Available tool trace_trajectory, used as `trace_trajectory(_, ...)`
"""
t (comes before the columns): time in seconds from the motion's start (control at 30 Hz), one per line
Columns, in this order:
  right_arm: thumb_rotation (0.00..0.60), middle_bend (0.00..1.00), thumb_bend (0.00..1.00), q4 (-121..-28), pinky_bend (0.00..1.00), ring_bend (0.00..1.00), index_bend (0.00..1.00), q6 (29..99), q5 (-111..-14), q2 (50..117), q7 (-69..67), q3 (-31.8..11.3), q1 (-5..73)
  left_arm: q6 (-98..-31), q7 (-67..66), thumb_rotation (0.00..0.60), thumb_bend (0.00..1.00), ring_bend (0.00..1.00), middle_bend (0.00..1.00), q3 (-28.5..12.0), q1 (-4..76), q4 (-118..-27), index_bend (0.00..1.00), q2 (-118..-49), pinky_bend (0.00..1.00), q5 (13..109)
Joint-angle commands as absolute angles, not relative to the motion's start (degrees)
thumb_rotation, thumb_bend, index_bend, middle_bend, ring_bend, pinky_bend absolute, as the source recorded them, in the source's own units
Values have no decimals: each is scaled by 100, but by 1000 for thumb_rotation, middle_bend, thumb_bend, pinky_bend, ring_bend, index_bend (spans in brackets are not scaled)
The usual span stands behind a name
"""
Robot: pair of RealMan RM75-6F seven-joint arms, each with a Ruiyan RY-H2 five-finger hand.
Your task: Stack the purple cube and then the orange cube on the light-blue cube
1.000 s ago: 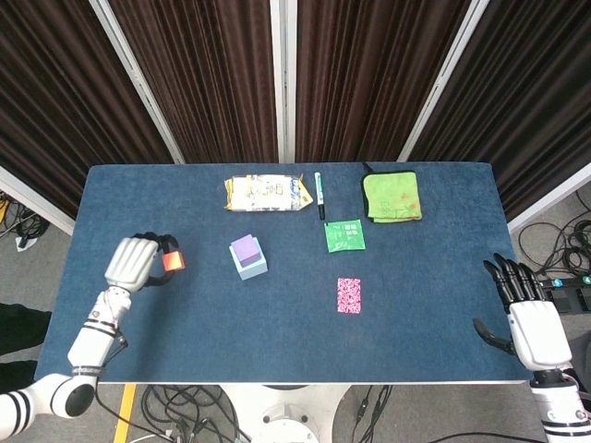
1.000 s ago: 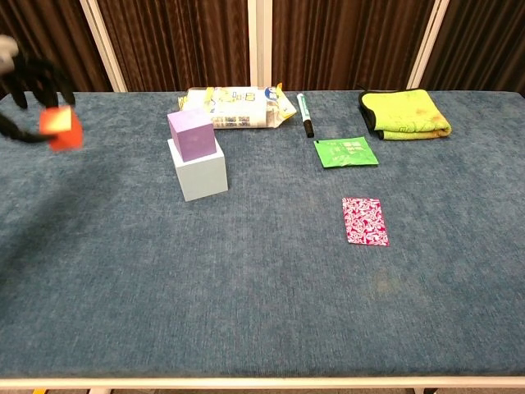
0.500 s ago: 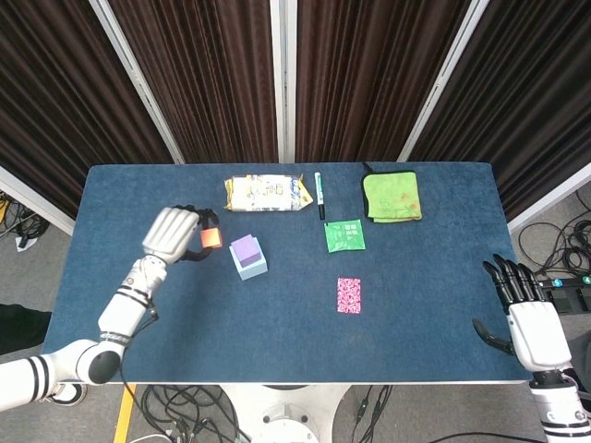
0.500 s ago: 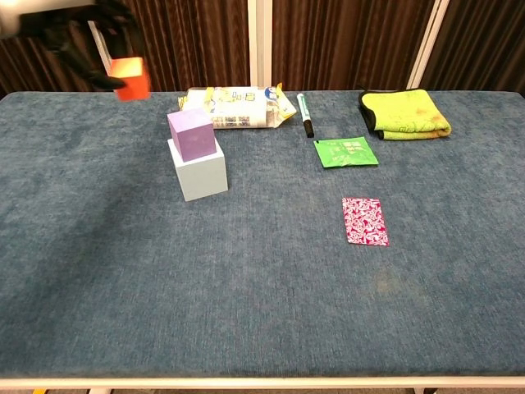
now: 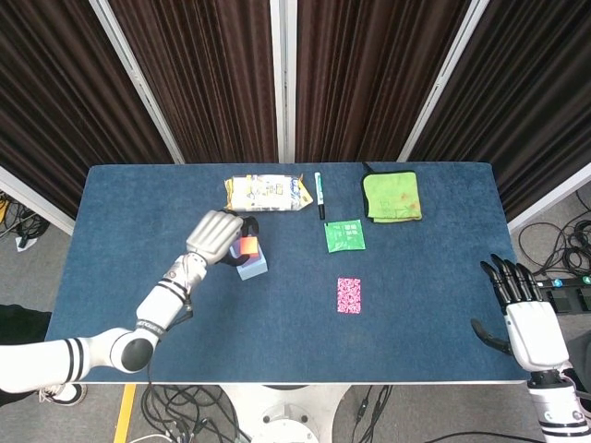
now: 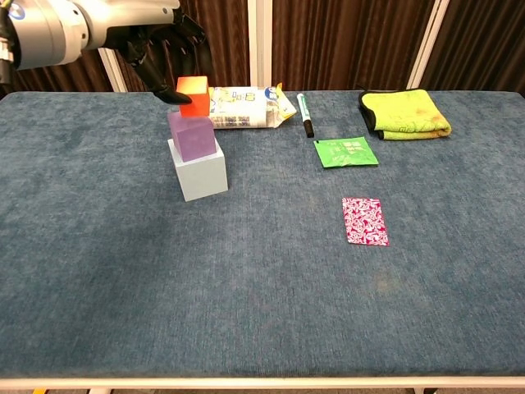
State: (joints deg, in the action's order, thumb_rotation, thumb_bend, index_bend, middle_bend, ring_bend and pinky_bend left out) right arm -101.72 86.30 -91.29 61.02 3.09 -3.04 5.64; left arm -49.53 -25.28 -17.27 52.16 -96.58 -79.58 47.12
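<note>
The desk point(image 6: 262, 295) carries everything, with the left robot hand point(image 5: 214, 235) reaching over its far-left part. Directly below that robot hand stands the light-blue cube point(image 6: 198, 170), the largest block, and the purple cube point(image 6: 191, 134) already sits squarely on top of it, so the first half of the stacking looks done. The left robot hand is clamped on the orange cube point(image 6: 193, 96), fingers wrapped round its upper sides, and holds it at the purple cube's top; from the chest view its lower edge looks to be touching or just above that top, a little off toward the far right corner. I judge that what is left is to centre it, set it flat and let go.

Just behind the left robot hand lies a snack packet point(image 6: 238, 107), close enough that the fingers could brush it. To its right, well apart, are a folded green cloth point(image 6: 405, 114), a green sachet point(image 6: 345, 153), a pink patterned card point(image 6: 364, 220) and a marker pen point(image 6: 304, 114); none stands in the way. The right robot hand point(image 5: 526, 318) waits at the near right edge, fingers apart, holding nothing.
</note>
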Motion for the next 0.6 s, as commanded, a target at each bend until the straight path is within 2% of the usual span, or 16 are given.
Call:
trace_trajectory(0.03,600,0,180,-10162,0,0,0,8627,-9119,6111,313,-304,562,-4948,-2541,600,310,409,622,-1698,5327,-9589,448,-8014,404,4502)
trace_trajectory(0.6,600,0,180,-10165,0,0,0,8607,-9104,6108,312,-309,570,-5309,-2656,600,301,411,622,-1611,5579,-9580,439,-8077,404,3534)
